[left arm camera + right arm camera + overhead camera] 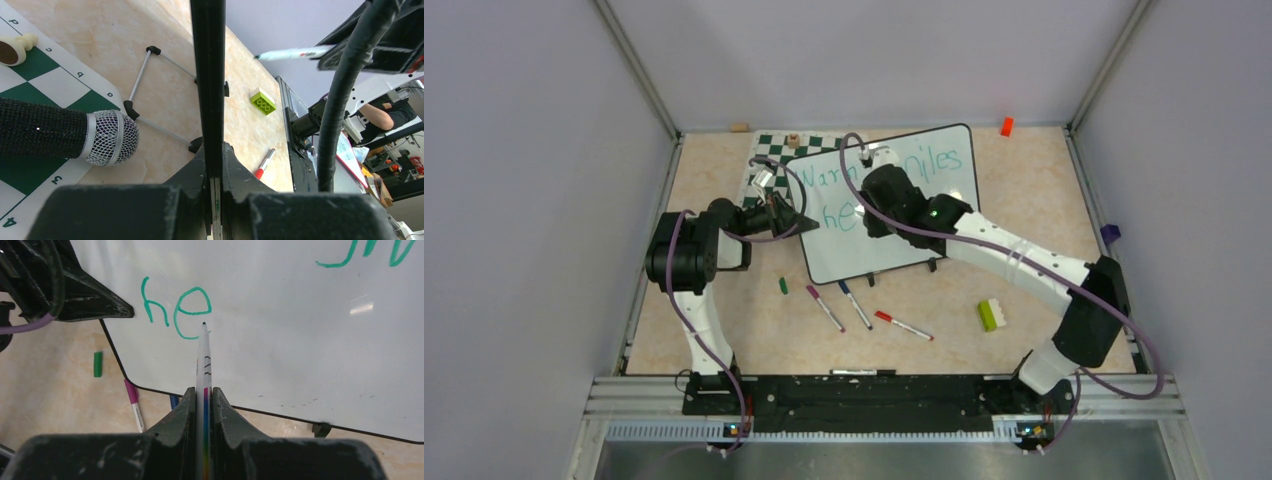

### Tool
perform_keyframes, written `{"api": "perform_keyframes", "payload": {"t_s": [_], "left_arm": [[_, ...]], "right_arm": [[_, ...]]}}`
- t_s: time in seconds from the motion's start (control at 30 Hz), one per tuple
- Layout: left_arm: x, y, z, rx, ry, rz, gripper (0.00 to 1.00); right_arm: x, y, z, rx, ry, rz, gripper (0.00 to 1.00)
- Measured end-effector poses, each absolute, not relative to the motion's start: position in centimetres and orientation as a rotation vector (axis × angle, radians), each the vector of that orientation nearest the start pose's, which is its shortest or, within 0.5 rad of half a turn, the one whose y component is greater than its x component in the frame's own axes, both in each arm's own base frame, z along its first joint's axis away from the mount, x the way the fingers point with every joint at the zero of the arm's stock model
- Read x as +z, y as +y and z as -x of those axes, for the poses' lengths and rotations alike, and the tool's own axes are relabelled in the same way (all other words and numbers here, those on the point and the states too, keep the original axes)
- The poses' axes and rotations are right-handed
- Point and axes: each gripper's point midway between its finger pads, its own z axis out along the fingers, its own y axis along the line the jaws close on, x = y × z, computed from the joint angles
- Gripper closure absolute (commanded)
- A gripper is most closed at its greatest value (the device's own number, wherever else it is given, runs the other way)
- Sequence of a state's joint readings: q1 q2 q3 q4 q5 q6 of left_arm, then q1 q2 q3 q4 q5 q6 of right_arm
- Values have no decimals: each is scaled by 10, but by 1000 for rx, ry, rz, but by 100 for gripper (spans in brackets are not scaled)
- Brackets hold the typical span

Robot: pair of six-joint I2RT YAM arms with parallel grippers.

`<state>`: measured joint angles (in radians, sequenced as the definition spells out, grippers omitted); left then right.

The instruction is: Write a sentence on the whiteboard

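The whiteboard (844, 255) stands propped on a wire stand mid-table. Its long axis runs left to right, with the right end a little farther from the arm bases, and its face is turned up towards them. The sentence (939, 160) on it is in teal: an upper line along the board's far edge, partly hidden by the arm, and below it only "he" (148, 302) near the left edge. The left gripper (212, 165) is clamped on the board's left rim, seen edge-on between its fingers. The right gripper (204, 395) is closed tight on a white marker (205, 360). The marker's length runs straight out from the fingers, its tip at the lower curve of the "e". Three loose pens (856, 305) lie just before the board's near edge.
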<state>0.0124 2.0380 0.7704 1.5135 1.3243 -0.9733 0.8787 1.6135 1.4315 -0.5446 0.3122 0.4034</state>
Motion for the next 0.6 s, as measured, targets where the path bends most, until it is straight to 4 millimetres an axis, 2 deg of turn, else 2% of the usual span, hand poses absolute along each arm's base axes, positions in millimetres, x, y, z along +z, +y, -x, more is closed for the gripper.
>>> {"api": "perform_keyframes", "payload": {"t_s": [0.2, 0.27, 0.6], "left_arm": [[131, -174, -358, -1592, 1679, -506, 100], [131, -174, -358, -1593, 1679, -507, 100], [131, -174, -358, -1593, 1679, -507, 100]], "right_arm": [[238, 309, -309, 376, 2144, 355, 100], [242, 306, -310, 371, 2124, 352, 100], [217, 296, -306, 328, 2135, 377, 100]]}}
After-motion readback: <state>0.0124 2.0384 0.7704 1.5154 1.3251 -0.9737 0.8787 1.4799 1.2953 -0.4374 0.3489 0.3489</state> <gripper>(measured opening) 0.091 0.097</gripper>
